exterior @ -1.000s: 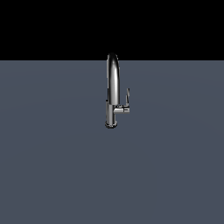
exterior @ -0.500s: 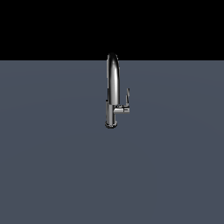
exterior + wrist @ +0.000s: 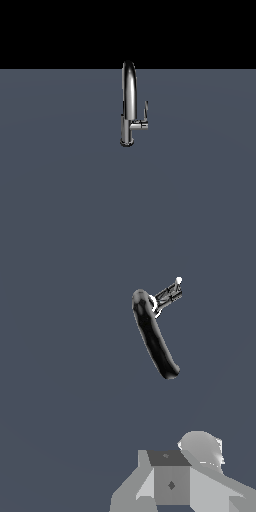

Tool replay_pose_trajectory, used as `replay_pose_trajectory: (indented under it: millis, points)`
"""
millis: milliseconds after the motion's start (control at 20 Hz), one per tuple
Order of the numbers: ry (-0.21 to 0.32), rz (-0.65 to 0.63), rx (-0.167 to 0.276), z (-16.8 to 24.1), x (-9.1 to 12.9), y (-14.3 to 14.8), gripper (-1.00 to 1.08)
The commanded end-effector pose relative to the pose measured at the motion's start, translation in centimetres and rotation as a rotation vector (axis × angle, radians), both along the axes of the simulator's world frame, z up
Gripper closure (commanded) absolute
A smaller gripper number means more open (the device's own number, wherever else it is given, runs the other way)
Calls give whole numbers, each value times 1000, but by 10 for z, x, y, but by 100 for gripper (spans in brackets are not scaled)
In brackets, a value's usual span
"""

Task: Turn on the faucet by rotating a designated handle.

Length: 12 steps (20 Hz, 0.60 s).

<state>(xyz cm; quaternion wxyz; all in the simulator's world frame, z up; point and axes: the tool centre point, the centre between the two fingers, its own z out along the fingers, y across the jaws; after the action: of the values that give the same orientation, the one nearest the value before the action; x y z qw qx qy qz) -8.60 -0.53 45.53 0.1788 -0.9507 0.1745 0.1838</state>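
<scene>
On the grey tabletop (image 3: 60,190) your faucet (image 3: 128,100) stands upright, mid-scene. Its handle (image 3: 145,111), a thin blade rising from the stub, sits on the exterior view's right. Your arm hangs above, well apart, looking down; the gripper shows partly at the bottom of the wrist view, but you cannot tell the fingers' state.

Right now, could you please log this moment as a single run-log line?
phase: approach | faucet: upright, untouched | handle: on exterior view's right side, not contacted | gripper: partly in view in the wrist view
</scene>
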Motion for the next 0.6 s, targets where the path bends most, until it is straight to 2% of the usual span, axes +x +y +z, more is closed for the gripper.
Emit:
replay_pose_trajectory:
  millis: [0,550]
  points:
    - [37,-34,35,-8,14,-3,108]
    - [205,-188,193,-50,69,-21,108]
